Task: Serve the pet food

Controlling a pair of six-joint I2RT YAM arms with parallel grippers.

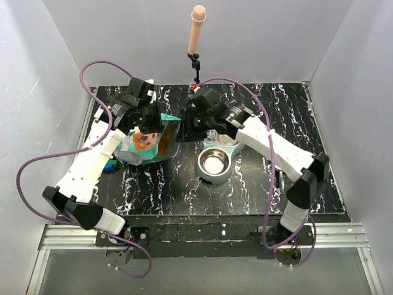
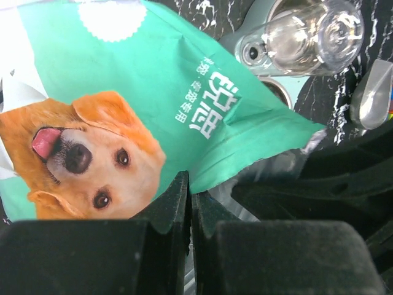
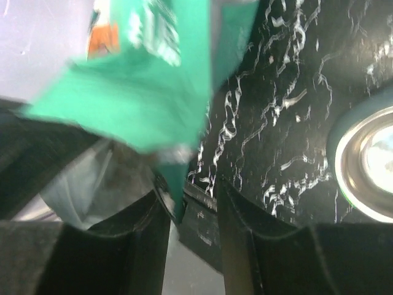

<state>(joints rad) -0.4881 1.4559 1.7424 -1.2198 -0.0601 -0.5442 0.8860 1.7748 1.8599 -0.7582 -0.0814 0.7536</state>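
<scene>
A teal-green pet food bag [image 1: 150, 140] with a dog's face [image 2: 80, 153] lies tilted left of centre. Orange-brown pet food [image 1: 164, 142] shows in its open mouth. My left gripper [image 1: 142, 117] is shut on the bag's edge, its jaws [image 2: 190, 187] pinched together on the foil. My right gripper [image 1: 187, 126] stands open at the bag's mouth. In the right wrist view a corner of the bag [image 3: 178, 184] hangs between the parted fingers [image 3: 190, 190], against the left one. A steel bowl [image 1: 214, 162] sits in a teal feeder just right of the bag.
A clear water bottle [image 2: 307, 34] lies on the feeder beside the bowl's rim [image 3: 362, 166]. A pink-tipped pole [image 1: 197, 31] stands on a small black stand at the back. A blue object [image 1: 109, 166] peeks out under the left arm. White walls enclose the black marbled table [image 1: 258, 190].
</scene>
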